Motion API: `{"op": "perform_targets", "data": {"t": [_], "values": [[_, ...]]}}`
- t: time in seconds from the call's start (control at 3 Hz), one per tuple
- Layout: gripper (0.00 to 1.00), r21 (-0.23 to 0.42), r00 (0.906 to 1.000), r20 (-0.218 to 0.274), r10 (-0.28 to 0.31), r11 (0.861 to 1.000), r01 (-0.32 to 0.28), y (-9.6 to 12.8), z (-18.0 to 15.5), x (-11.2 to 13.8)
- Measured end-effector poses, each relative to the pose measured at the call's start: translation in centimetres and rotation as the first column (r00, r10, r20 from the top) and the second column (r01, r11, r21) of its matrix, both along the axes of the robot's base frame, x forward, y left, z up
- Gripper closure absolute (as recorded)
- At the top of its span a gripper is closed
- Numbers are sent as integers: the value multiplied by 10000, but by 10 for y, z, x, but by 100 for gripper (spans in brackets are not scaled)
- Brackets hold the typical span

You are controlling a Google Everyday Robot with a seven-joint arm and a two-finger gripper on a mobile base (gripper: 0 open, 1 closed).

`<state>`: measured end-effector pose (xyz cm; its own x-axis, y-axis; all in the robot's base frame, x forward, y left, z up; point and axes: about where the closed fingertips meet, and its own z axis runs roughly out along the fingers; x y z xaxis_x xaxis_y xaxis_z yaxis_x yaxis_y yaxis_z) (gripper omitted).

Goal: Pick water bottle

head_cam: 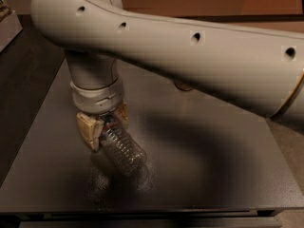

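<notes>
Near the counter's (pixel 213 175) front-left, a tilted water bottle (pixel 124 150) held at its upper end
Fingers (pixel 88 131) of the gripper (pixel 104 123), just under the wrist, are closed on the bottle's top, and its base slants down near the surface. Held so near one end it may pivot, so lift straight and slowly, clear of the brown object (pixel 183 86) behind the arm (pixel 190 56).

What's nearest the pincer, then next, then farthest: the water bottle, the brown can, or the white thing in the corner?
1. Water bottle, held in the pincer.
2. Brown can, farther back on the right, mostly hidden.
3. White thing, far top-left corner.
</notes>
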<state>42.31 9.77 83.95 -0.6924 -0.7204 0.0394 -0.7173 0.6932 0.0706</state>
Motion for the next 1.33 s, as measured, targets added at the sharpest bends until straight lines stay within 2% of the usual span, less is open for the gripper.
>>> {"op": "perform_targets", "data": {"t": [0.33, 0.67, 1.0, 1.33], "values": [[66, -30, 10000, 8, 45, 10000, -45, 4, 10, 4], [89, -38, 9992, 188, 361, 9993, -361, 9, 29, 7], [100, 95, 9906, 687, 1186, 9928, -1196, 18, 59, 14], [100, 419, 9737, 1282, 1883, 9799, -1950, 29, 89, 24]]}}
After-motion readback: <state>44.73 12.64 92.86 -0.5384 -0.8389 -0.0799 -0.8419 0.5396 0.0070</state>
